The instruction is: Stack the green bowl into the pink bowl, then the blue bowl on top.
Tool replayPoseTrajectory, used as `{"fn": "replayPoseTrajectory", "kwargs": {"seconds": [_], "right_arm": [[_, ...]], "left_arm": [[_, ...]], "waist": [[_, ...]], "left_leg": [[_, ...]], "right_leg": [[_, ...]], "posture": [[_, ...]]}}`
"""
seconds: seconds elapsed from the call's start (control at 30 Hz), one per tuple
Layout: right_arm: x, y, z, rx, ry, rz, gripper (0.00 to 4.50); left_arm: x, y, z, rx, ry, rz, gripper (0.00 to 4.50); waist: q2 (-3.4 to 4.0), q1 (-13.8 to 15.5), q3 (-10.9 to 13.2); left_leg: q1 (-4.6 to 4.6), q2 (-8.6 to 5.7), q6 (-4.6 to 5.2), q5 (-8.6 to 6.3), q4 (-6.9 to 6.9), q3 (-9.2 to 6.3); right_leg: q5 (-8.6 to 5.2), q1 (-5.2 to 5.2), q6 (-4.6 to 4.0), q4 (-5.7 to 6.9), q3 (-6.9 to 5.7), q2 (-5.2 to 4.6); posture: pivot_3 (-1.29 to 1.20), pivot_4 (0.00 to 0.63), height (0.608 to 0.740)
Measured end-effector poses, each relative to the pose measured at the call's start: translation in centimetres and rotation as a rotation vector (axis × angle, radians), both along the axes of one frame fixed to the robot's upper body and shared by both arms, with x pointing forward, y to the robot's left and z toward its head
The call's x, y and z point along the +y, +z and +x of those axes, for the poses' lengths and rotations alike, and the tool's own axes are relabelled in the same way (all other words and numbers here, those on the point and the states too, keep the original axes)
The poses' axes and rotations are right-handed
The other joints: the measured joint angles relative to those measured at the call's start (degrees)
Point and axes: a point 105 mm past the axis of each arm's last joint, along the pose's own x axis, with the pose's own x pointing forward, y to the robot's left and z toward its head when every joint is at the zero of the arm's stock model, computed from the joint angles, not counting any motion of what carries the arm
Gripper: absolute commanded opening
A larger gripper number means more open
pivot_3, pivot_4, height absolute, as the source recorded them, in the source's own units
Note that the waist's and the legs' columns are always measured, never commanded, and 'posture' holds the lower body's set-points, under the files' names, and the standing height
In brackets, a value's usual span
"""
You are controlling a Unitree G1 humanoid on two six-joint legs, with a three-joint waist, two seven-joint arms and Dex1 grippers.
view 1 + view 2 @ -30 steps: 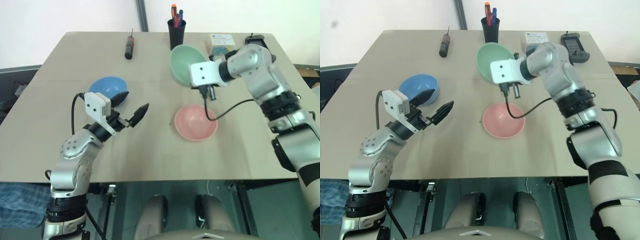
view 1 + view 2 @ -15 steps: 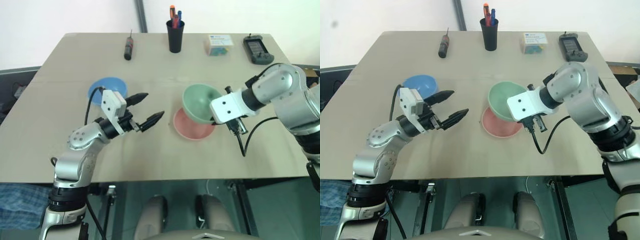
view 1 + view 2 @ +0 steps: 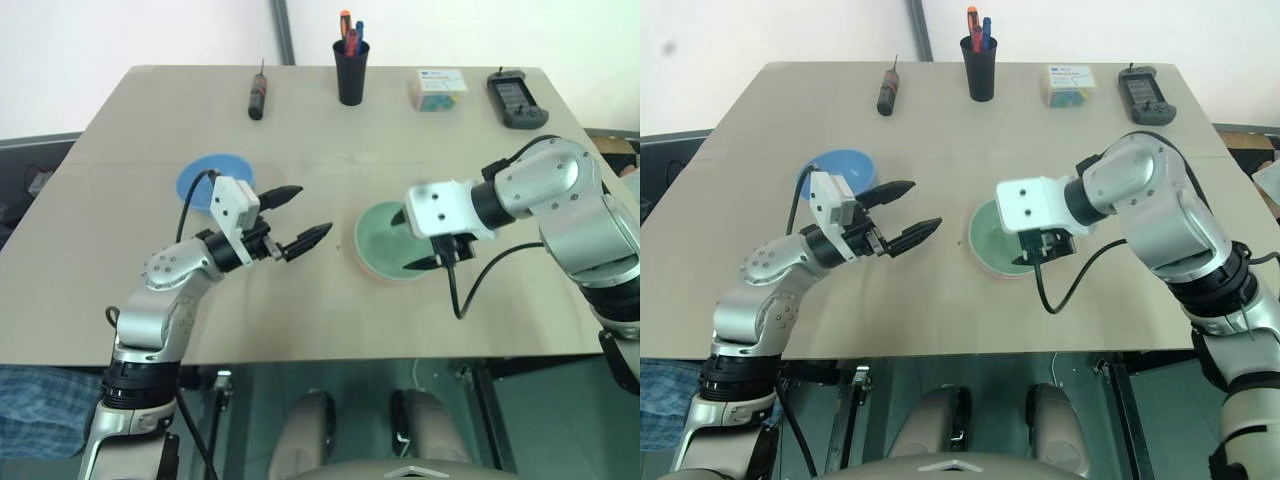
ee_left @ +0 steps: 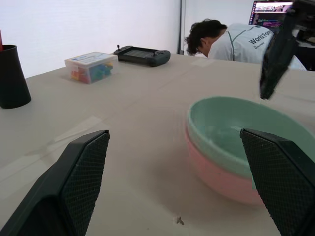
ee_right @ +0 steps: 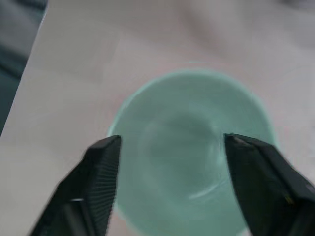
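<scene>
The green bowl (image 3: 385, 240) sits nested inside the pink bowl (image 4: 224, 177), whose salmon wall shows beneath the mint rim, on the bench (image 3: 300, 300). The right pincer (image 3: 417, 240) hangs just above this stack, fingers spread and gripping nothing, one black tip over each side of the green rim. The left pincer (image 3: 300, 213) hovers beside the stack, well apart from it (pointing toward it), its fingers also spread wide and empty. The blue bowl (image 3: 205, 178) rests on the bench just behind the left pincer's wrist, untouched
</scene>
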Motion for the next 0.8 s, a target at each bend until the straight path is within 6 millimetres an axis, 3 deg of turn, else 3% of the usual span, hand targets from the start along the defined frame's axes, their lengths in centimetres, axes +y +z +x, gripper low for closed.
{"fn": "replayPoseTrajectory", "kwargs": {"seconds": [0.2, 0.47, 0.63, 0.8], "right_arm": [[-2.4, 3.4, 0.6, -0.011, -0.142, 0.312, 3.58], [-7.5, 5.2, -0.9, 0.033, -0.232, 0.624, 3.58], [-8.5, 6.7, -2.3, 0.069, -0.205, 0.748, 3.58], [-8.9, 7.3, -3.3, 0.078, -0.189, 0.779, 3.58]], "left_arm": [[0.6, 0.1, 1.1, -0.045, 0.112, 0.089, 4.50], [2.1, 0.4, 3.4, -0.040, 0.292, 0.267, 4.50], [4.2, 1.3, 5.1, -0.062, 0.441, 0.448, 4.50], [5.4, 0.0, 5.5, -0.020, 0.493, 0.557, 4.50]], "waist": [[-0.02, 0.4, 0.0], [-0.03, 1.2, 0.0], [-0.03, 1.0, 0.0], [-0.04, 1.1, 0.0]], "left_leg": [[-0.01, -0.02, 0.01, -0.01, 0.00, 0.00], [0.01, -0.01, 0.03, -0.01, -0.01, 0.02], [0.04, 0.01, 0.03, -0.02, -0.03, 0.06], [0.01, 0.00, 0.05, -0.03, -0.04, 0.07]], "right_leg": [[0.00, 0.05, 0.01, -0.05, -0.01, -0.01], [0.01, 0.06, 0.01, -0.03, -0.02, 0.02], [0.00, 0.05, 0.02, -0.01, 0.04, 0.04], [0.00, 0.05, 0.02, -0.05, 0.03, 0.03]], "posture": [[0.00, 0.150, 0.740], [0.00, 0.150, 0.740], [0.00, 0.150, 0.740], [0.00, 0.150, 0.740]]}}
